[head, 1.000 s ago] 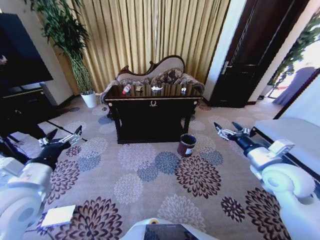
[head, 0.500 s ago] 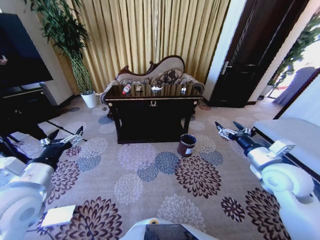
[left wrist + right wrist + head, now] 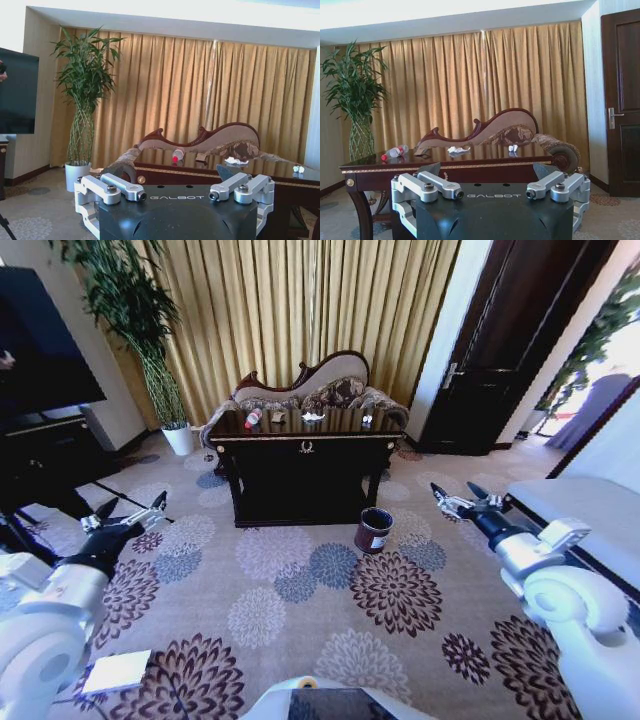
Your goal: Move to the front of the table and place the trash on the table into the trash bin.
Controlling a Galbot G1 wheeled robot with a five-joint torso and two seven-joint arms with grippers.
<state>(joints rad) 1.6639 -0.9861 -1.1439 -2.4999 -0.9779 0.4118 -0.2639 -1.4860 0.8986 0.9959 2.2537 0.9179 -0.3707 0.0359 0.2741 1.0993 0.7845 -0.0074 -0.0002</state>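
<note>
The table (image 3: 306,455) stands well ahead of the robot, across open flowered carpet (image 3: 300,590), its long edge running left to right with the sofa (image 3: 320,385) just behind it. On its top the bottle (image 3: 253,418) lies on its side near the left end, its red cap toward the near-left corner and its long axis slanting away to the far right. The tan scrap (image 3: 278,416) and white tissue (image 3: 313,416) lie right of it, well apart, and a small pale item (image 3: 367,420), probably more tissue, sits near the right end. The trash bin (image 3: 373,530) stands upright on the carpet just off the table's near-right leg.

The left gripper (image 3: 124,515) and right gripper (image 3: 466,502) hover above table height at either side, fingers spread and empty. Since the previous frame the scene is practically unchanged, with the grippers shifted only very slightly.
</note>
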